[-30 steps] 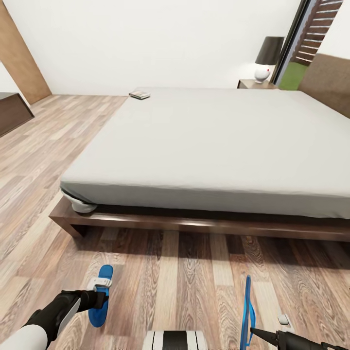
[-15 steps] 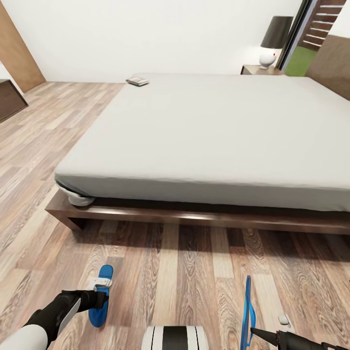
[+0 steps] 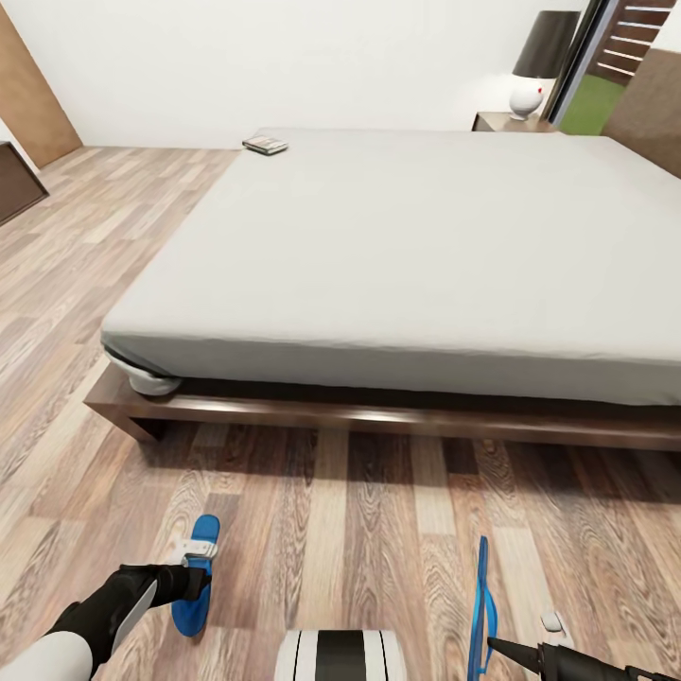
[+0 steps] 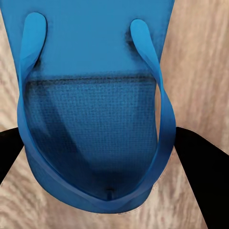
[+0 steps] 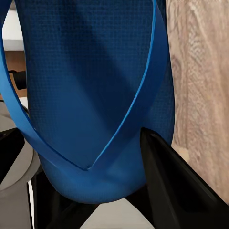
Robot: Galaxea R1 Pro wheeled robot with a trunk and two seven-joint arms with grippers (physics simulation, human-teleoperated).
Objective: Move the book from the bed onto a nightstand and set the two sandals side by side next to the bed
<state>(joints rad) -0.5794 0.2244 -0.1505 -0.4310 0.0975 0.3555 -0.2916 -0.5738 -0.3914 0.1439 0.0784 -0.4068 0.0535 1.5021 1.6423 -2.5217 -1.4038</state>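
Holding 1 sandal each: left gripper clamped across the left sandal, carried flat; right gripper pinching the right sandal, carried on edge, both above the floor just short of the bed. Probably light, thin and floppy, so best gripped across the sole near the strap, not by it. Book lying on the far mattress corner, well apart from the nightstand. From the wrist cameras: textured footbeds and dark fingers flanking each sole, lost from the head camera; room layout there alone.
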